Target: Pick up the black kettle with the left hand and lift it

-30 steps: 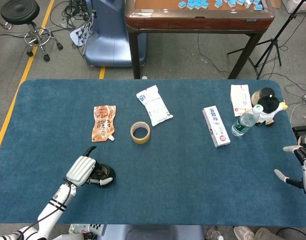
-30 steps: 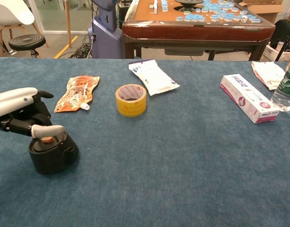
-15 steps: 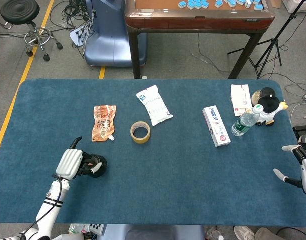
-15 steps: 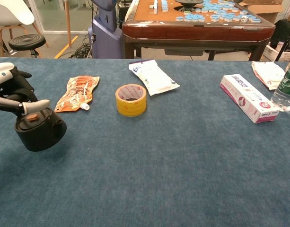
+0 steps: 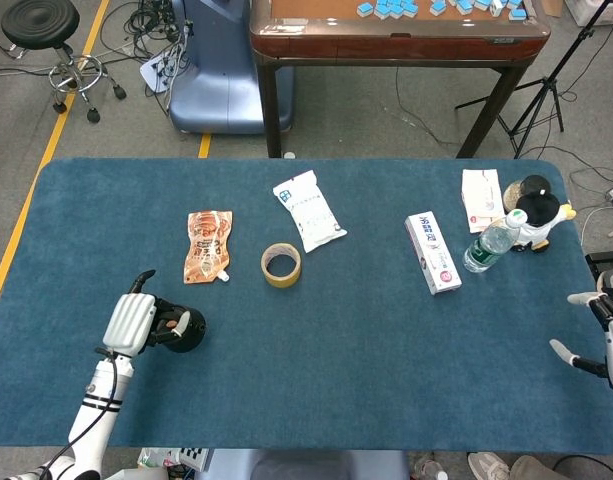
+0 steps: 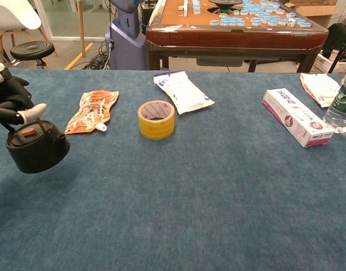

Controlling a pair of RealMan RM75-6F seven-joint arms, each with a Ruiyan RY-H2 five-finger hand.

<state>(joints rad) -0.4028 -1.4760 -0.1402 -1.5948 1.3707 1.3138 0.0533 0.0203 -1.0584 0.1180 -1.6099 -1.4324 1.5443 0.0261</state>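
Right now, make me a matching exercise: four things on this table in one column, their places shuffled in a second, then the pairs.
Things:
1. black kettle
2. tape roll
3. water bottle
4. orange pouch

Places:
A. lying flat, left of the tape
B. hanging from the left hand
C. standing near the table's right end
D. near the middle, beside the white packet

Pairs: 1-B, 2-D, 3-C, 4-A

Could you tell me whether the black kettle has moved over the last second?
Yes. The black kettle, held by the left hand, has risen and shifted left, away from the tape roll.
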